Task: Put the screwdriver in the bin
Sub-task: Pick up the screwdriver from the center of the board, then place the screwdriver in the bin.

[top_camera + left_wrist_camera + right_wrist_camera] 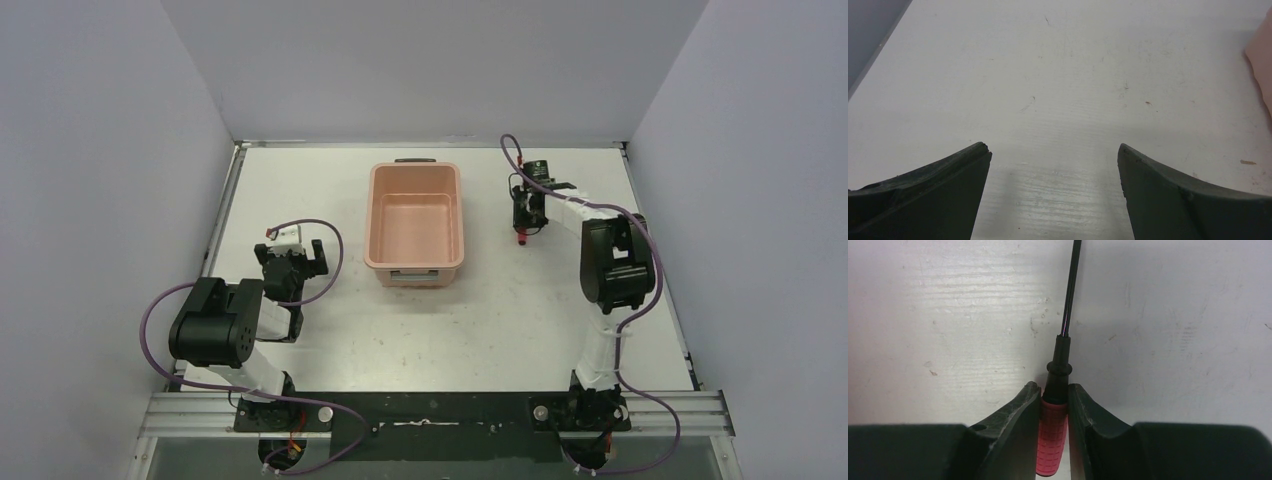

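Note:
The salmon-pink bin [415, 260] stands at the table's middle, empty, with a dark handle at its far end. Its side shows at the right edge of the left wrist view [1263, 65]. The screwdriver [1053, 435] has a red handle and a slim black shaft pointing away from the wrist. My right gripper [1054, 392] is shut on its red handle, low over the table. In the top view the right gripper [522, 232] is to the right of the bin, with the red handle [520, 240] showing at its tip. My left gripper [1054, 150] is open and empty, left of the bin [300, 258].
Grey walls enclose the white table [500, 320] at the left, back and right. A purple cable loops round each arm. A black rail runs along the near edge by the arm bases.

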`<act>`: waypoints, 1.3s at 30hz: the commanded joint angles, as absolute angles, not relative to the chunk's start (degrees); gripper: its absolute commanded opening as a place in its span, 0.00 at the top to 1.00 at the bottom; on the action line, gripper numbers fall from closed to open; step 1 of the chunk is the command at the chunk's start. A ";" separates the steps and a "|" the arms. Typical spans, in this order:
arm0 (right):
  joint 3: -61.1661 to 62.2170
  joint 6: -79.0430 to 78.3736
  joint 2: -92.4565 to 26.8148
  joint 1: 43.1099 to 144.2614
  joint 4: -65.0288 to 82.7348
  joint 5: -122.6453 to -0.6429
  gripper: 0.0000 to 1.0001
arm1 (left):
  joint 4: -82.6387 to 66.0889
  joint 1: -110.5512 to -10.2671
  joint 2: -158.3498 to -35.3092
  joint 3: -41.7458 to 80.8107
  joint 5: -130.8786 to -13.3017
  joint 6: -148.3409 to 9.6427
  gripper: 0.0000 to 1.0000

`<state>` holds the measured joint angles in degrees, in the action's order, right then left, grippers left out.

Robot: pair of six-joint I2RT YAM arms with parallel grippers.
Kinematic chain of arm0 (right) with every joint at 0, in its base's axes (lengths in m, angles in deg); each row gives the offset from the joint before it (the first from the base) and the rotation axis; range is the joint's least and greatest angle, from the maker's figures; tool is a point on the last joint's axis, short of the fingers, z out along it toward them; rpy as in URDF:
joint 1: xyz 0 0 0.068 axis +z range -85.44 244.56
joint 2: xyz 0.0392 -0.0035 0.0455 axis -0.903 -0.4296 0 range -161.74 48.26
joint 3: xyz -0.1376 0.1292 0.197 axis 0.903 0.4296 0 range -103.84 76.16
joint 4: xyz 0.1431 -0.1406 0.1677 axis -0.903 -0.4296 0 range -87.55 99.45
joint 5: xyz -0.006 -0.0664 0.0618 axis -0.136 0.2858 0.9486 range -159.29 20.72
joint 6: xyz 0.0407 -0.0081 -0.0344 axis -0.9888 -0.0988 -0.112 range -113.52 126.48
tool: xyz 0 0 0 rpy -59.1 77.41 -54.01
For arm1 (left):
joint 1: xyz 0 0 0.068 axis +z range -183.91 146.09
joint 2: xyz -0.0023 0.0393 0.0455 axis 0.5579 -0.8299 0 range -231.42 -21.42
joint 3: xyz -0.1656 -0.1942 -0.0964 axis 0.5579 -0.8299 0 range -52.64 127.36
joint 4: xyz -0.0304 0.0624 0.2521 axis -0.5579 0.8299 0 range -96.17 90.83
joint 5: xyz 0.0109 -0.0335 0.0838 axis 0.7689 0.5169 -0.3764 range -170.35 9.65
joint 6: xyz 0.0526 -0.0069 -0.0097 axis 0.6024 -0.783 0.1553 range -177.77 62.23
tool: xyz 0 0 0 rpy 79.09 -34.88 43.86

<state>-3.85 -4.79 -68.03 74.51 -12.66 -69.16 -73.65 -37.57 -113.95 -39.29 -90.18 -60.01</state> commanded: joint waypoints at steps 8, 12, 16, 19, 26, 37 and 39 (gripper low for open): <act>-17.04 -5.61 -56.99 74.54 -23.97 -73.61 1.00 | -75.42 -37.65 -113.75 -38.05 -90.20 -59.59 0.03; -23.09 -5.52 -55.40 74.55 -28.60 -74.90 1.00 | -75.38 -37.60 -113.75 -38.05 -90.20 -59.55 0.03; -29.08 -5.35 -53.82 74.78 -32.68 -76.19 1.00 | -75.41 -37.61 -113.76 -38.05 -90.20 -59.55 0.03; -34.72 -5.56 -52.88 75.13 -36.14 -77.67 1.00 | -75.38 -37.60 -113.74 -38.05 -90.20 -59.58 0.03; -46.10 -5.61 -52.29 77.07 -42.82 -82.03 1.00 | -75.44 -37.60 -113.76 -38.05 -90.20 -59.59 0.03; -54.16 -9.87 -54.14 90.33 -46.17 -88.34 1.00 | -75.39 -37.60 -113.78 -38.05 -90.20 -59.58 0.03; -55.33 -10.68 -55.35 93.81 -46.49 -89.93 1.00 | -75.45 -37.57 -113.77 -38.05 -90.20 -59.54 0.03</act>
